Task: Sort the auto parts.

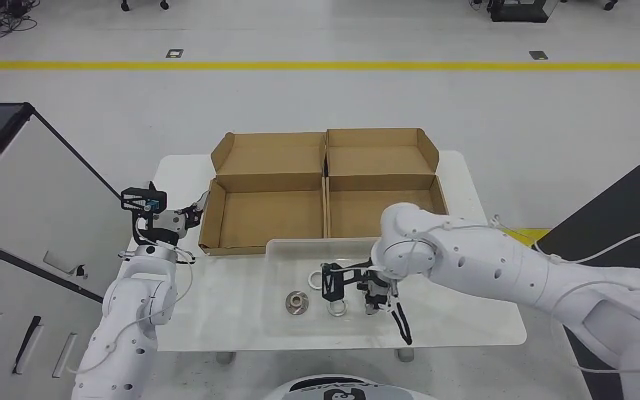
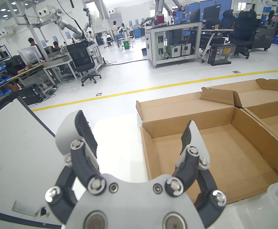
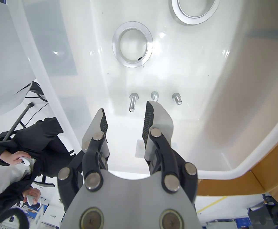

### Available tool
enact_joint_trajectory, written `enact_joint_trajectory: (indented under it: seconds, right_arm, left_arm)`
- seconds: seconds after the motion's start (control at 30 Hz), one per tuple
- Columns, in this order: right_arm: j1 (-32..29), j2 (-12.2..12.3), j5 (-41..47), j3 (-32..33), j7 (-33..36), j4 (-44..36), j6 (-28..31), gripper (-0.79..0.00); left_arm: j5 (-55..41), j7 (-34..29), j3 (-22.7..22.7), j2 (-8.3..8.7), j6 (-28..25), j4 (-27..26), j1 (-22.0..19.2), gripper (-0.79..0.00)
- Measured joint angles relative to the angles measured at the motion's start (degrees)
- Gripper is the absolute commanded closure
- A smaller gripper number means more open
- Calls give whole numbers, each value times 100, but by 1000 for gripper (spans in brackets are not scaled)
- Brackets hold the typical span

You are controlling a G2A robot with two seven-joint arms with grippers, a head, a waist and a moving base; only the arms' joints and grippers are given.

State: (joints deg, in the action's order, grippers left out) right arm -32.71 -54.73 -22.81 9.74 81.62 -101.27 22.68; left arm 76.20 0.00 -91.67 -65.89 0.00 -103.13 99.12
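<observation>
A clear plastic tray [image 1: 290, 250] at the table's front holds two metal rings [image 1: 296, 300] [image 1: 338, 307]. My right gripper [image 1: 333, 285] hangs over the tray beside them. In the right wrist view it [image 3: 127, 109] is open and empty above the tray floor [image 3: 195, 86]. Three small bolts lie just past its fingertips: one [image 3: 132, 102] in line with the gap, one [image 3: 154, 96] at a fingertip, one [image 3: 177, 98] off to the side. Two rings [image 3: 132, 44] [image 3: 192, 10] lie beyond them. My left gripper [image 2: 135, 120] [image 1: 190, 213] is open and empty at the table's left side.
Two open cardboard boxes [image 1: 265, 215] [image 1: 385, 210] stand side by side behind the tray, both bare inside. The left box [image 2: 217, 156] lies just beside my left gripper, the other box [image 2: 256, 97] beyond it. A white board [image 1: 50, 200] leans left of the table.
</observation>
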Motion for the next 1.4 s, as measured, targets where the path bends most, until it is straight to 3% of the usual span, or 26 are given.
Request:
enact_joint_trajectory:
  seconds: [1.4]
  right_arm:
    - [-260,-296,-208,0,160,443,-159,-345]
  left_arm:
    - [0,0,0,0,0,0,0,-785]
